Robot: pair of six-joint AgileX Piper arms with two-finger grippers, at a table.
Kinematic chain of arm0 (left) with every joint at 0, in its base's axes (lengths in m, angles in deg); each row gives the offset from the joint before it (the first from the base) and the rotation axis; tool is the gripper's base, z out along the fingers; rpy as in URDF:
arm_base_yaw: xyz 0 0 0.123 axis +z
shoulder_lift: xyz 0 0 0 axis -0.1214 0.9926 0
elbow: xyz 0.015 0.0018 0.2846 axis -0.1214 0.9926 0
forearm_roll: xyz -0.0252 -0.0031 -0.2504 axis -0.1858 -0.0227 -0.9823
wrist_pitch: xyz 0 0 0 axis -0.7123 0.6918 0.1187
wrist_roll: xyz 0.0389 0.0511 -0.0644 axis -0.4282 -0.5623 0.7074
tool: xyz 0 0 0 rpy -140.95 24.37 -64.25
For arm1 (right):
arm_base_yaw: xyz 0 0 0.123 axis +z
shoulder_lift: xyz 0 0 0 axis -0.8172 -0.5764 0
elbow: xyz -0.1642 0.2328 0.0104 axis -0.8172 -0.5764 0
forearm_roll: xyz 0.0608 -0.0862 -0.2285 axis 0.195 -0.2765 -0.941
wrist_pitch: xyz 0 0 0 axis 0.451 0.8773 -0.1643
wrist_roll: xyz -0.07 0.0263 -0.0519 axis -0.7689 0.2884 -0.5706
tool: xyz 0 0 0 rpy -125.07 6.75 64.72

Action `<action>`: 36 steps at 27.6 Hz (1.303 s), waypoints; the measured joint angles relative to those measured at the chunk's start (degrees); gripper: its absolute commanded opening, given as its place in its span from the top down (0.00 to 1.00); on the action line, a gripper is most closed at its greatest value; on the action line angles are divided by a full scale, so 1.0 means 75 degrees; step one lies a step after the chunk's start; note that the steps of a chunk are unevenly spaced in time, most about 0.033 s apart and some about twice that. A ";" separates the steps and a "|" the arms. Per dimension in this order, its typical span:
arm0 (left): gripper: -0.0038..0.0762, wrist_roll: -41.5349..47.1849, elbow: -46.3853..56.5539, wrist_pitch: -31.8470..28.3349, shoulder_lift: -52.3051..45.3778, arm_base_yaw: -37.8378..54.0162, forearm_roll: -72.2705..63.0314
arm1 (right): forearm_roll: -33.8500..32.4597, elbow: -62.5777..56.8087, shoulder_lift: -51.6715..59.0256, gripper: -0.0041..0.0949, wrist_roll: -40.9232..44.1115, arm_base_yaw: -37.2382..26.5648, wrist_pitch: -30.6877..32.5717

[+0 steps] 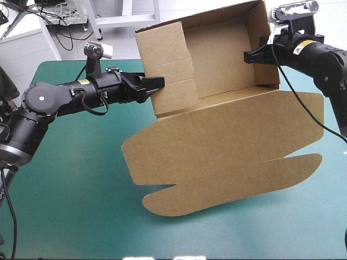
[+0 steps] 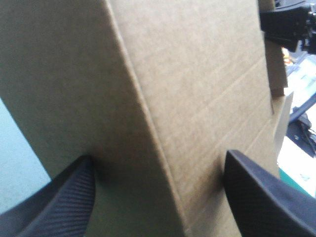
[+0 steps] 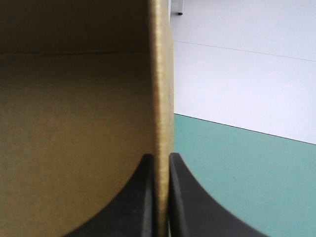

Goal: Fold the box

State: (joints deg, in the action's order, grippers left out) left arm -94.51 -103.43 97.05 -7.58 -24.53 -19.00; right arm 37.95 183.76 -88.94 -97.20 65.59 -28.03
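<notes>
The brown box (image 1: 217,135) is held up off the teal-green table, tilted so its open tray faces the high view, with raised walls and the lid and its long flap (image 1: 227,187) hanging down to the cover. My left gripper (image 1: 157,85) is at the tray's left wall. In the left wrist view its black fingers (image 2: 64,202) stand wide apart, open, and a folded corner of the box (image 2: 173,98) fills the gap. My right gripper (image 1: 252,56) is shut on the top of the right wall (image 3: 162,98), the board pinched between the fingers (image 3: 160,165).
Bare teal-green cover (image 1: 81,189) lies in front of and to the left of the box. Beyond the right wall the cover (image 3: 247,163) runs to the table's far edge. The right gripper (image 2: 286,24) shows past the box in the left wrist view.
</notes>
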 measured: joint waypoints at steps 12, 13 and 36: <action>0.49 0.4703 -0.1588 -0.0065 0.0626 -0.1382 0.5596 | -0.0138 -0.0007 -0.0232 0.97 0.0643 0.0000 0.0169; 0.50 0.5047 -0.1683 -0.0011 0.0672 -0.1521 0.6051 | -0.0148 -0.0007 -0.0278 0.97 0.0691 0.0000 0.0181; 0.96 0.7882 -0.2577 0.1011 0.1517 -0.2318 0.9012 | -0.0449 -0.0014 -0.0693 0.97 0.1219 0.0303 0.0425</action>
State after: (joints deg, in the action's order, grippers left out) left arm -35.40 -122.75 104.63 3.79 -41.92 48.59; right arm 34.58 183.66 -94.14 -88.06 67.87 -24.84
